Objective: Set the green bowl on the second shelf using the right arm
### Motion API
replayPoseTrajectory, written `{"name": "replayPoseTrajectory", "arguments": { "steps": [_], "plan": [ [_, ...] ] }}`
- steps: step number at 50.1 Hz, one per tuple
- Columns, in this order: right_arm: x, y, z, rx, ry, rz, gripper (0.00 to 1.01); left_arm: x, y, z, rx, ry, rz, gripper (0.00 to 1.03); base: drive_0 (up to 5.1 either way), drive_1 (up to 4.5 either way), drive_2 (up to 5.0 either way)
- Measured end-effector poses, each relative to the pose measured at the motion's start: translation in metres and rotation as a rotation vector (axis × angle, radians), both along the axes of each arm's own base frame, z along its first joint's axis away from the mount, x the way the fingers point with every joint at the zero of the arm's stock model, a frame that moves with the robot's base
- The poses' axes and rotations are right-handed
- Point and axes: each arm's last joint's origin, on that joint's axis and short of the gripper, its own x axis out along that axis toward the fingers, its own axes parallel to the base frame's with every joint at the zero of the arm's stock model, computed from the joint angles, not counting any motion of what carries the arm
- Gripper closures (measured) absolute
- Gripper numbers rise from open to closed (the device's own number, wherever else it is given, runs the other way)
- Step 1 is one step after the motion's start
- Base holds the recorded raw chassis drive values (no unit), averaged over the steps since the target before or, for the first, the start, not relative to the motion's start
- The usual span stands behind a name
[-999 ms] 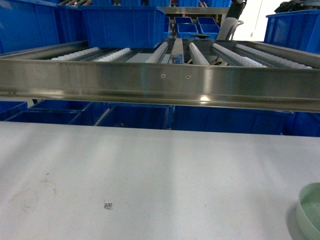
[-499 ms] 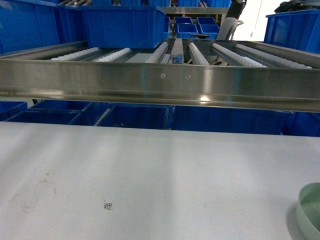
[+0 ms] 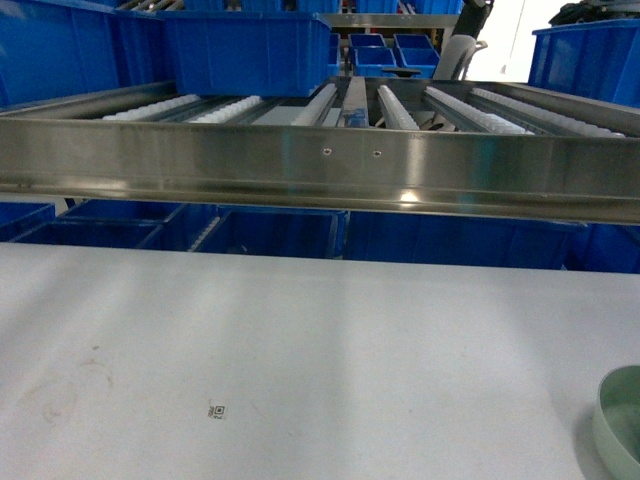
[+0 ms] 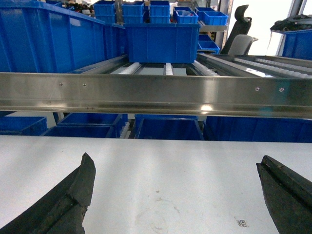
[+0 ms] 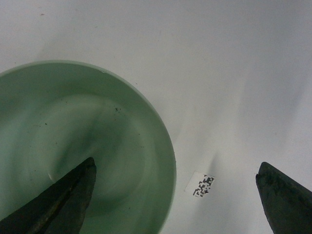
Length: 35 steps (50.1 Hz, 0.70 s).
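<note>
The green bowl (image 3: 618, 425) rests on the white table at the head view's bottom right corner, partly cut off by the frame. From the right wrist view I look straight down into the bowl (image 5: 73, 146). My right gripper (image 5: 175, 170) is open, its left finger (image 5: 63, 195) over the bowl's inside and its right finger (image 5: 285, 195) over bare table, so the rim lies between them. The second shelf (image 3: 320, 165), a steel rail with white roller lanes, spans the head view above the table. My left gripper (image 4: 175, 168) is open over bare tabletop.
A large blue crate (image 3: 245, 50) stands on the shelf's rollers at the back left. More blue crates (image 3: 280, 235) sit under the shelf behind the table (image 3: 300, 340). A small code sticker (image 5: 202, 184) lies next to the bowl, another (image 3: 216, 411) on the table's middle.
</note>
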Motion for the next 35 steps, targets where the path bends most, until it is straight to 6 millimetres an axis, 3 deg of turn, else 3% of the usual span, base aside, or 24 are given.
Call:
{"name": "replayPoseTrajectory", "arguments": {
  "steps": [18,26,35],
  "plan": [
    [0.001,0.0,-0.015,-0.013,0.023,-0.009,0.03,0.0,0.0,0.0,0.0,0.0,0.0,0.05,0.0,0.0,0.0],
    [-0.005,0.003,-0.026,-0.012,0.044,-0.007,0.07,0.0,0.0,0.0,0.0,0.0,0.0,0.05,0.0,0.0,0.0],
    [-0.012,0.009,-0.035,-0.01,0.066,0.003,0.41,0.0,0.0,0.0,0.0,0.0,0.0,0.05,0.0,0.0,0.0]
  ]
}}
